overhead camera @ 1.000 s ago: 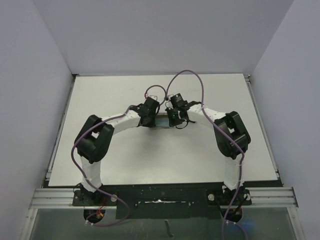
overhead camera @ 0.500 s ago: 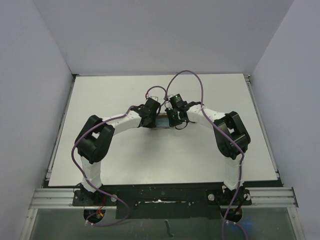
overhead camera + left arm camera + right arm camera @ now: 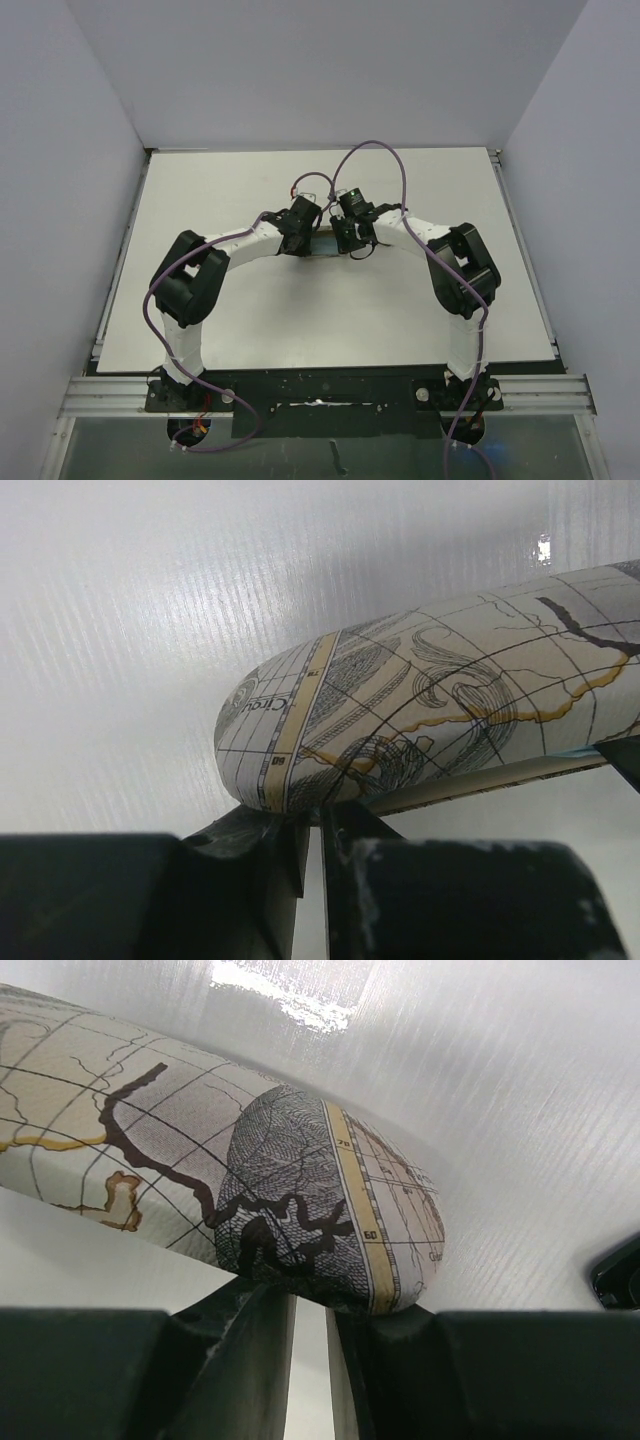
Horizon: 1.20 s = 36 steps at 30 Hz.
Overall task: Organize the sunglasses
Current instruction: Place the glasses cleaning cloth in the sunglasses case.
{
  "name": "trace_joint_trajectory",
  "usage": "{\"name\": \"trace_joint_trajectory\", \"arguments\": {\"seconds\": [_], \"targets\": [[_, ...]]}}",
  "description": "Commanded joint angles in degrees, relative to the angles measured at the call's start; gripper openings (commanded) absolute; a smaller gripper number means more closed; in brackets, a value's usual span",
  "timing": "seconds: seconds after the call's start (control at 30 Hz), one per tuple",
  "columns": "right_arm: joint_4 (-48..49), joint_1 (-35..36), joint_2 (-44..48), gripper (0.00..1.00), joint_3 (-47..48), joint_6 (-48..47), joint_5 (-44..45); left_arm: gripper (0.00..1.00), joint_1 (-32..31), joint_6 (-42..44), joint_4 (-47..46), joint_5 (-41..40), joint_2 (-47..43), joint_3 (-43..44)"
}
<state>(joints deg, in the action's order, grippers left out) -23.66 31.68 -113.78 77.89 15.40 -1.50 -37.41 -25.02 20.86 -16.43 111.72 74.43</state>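
No black sunglasses show, so we judge them inside the oblong beige-grey map-printed case (image 3: 430, 690), lying open on the white counter (image 3: 150, 600); left jaws barely parted, right jaws slightly wider, one at each end, gripping nothing, likely letting go.

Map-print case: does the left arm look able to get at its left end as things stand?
Likely yes: the left gripper sits right at the rounded end of the case, jaws a slit apart, nothing between them, and only table shows around that end.
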Motion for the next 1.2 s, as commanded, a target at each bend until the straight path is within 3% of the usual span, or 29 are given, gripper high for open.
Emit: {"name": "trace_joint_trajectory", "arguments": {"seconds": [0.0, 0.3, 1.17], "targets": [[-4.73, 0.22, 2.19, 0.21, -0.94, -0.80, 2.73, 0.10, 0.59, 1.41, 2.85, -3.35, -0.41, 1.58], [-4.38, 0.20, 2.90, 0.26, -1.49, -0.56, 3.01, 0.17, 0.45, 1.29, 3.38, -4.54, -0.91, 1.38], [-2.65, 0.59, 4.92, 0.32, -2.45, -0.11, 4.27, 0.21, -0.82, 1.37, 5.40, -8.81, -3.80, 2.49]]}}
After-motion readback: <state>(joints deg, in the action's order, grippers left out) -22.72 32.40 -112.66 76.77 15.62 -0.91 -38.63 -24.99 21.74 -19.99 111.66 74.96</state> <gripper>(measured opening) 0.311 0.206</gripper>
